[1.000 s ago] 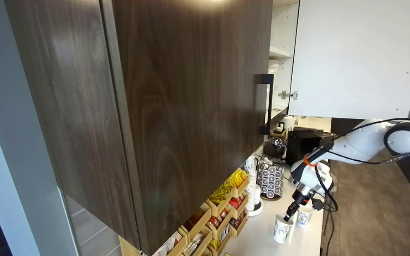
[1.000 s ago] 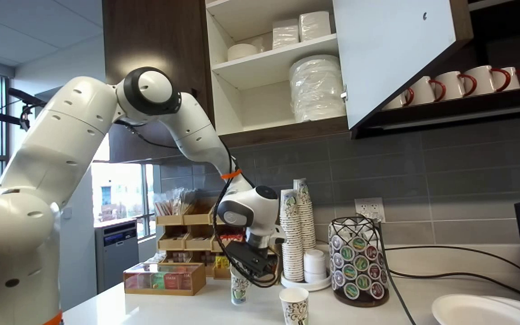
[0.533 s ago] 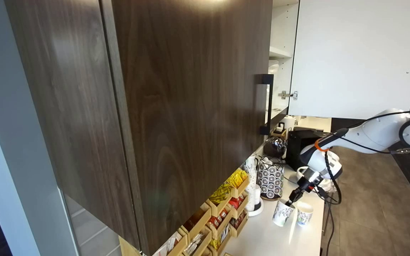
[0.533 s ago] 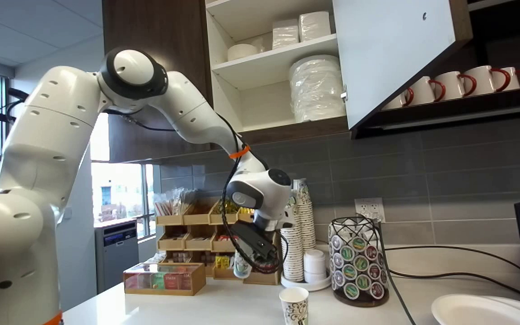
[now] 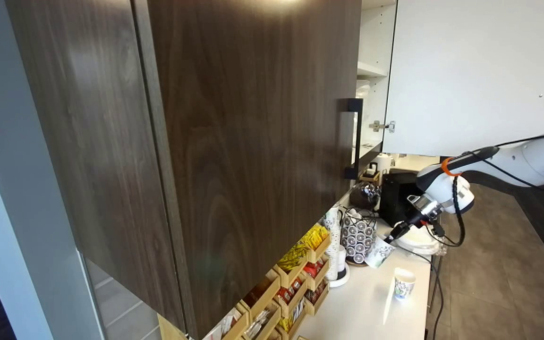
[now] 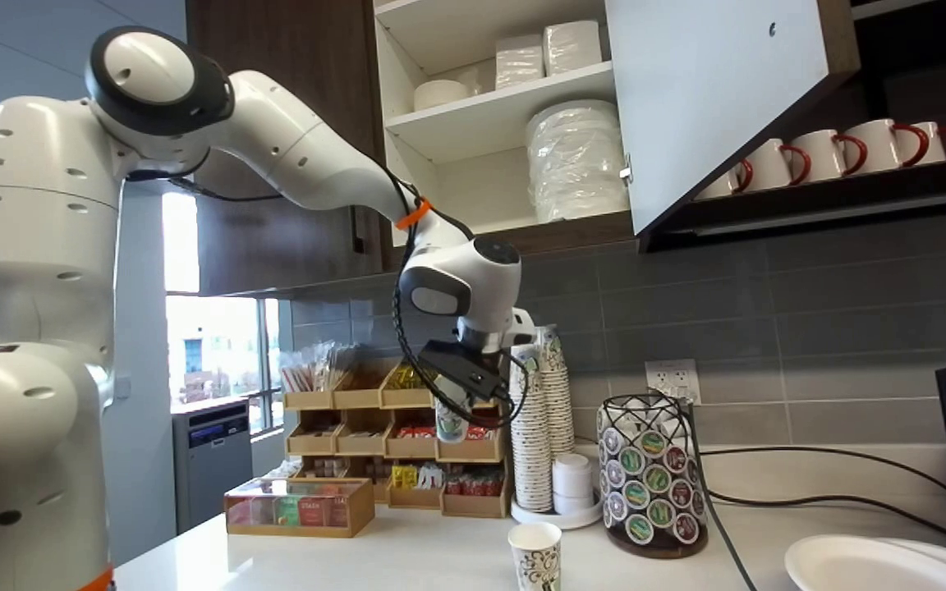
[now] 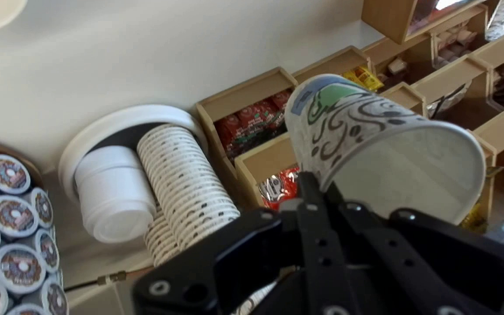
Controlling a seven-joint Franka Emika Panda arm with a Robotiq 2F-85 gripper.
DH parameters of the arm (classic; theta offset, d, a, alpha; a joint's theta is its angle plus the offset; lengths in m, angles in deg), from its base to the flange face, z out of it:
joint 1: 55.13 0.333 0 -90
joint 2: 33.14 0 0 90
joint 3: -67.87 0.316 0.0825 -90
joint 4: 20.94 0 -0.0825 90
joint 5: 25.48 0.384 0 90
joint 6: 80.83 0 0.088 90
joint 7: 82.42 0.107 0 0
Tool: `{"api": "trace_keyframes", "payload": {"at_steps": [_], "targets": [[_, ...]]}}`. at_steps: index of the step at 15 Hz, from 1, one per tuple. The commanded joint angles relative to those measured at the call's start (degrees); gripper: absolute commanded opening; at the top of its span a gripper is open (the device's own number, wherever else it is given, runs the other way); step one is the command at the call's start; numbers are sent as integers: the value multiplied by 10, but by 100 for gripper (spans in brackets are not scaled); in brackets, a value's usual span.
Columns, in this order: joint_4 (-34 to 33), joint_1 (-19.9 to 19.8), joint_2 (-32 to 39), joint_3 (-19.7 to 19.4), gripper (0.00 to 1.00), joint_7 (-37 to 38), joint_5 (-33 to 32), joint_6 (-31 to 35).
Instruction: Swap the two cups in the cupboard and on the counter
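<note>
Above the counter (image 6: 407,558), tool (image 7: 320,189) closed on tilted cup (image 7: 365,122) (cupboard (image 5: 262,141) in both exterior views only)

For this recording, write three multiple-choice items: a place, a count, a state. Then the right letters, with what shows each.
1. Where does the lone cup stand?
A) In the cupboard
B) On the counter
C) On the floor

2. How many tall cup stacks are there?
A) Two
B) Five
C) Eight

3. In what state is the held cup?
A) Upright on the counter
B) On its side on the counter
C) Tilted in the claw, off the counter

1: B, an exterior view shows its base on the counter.
2: A, two show in an exterior view, one partly behind the other.
3: C, the wrist view shows it slanted and pinched near the rim, and an exterior view shows space beneath it.
</note>
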Motion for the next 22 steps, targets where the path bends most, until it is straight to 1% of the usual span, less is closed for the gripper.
{"api": "trace_keyframes", "payload": {"at_steps": [1, 3, 4, 7, 9, 10, 12, 15, 20, 22], "targets": [[46, 14, -108, -15, 1, 12, -18, -6], [55, 19, -157, -18, 1, 10, -16, -1], [19, 22, -96, -21, 4, 4, -12, 0], [36, 27, -148, -25, 4, 8, -14, 2], [42, 28, -152, -26, 4, 9, -14, 2], [44, 28, -152, -26, 1, 8, -14, 2], [31, 35, -169, -26, 1, 3, -17, -14], [-1, 45, -196, -25, 1, 10, -48, -32], [-65, 56, -230, -34, 1, 15, -95, -98], [-93, 59, -237, -42, 1, 30, -96, -132]]}}
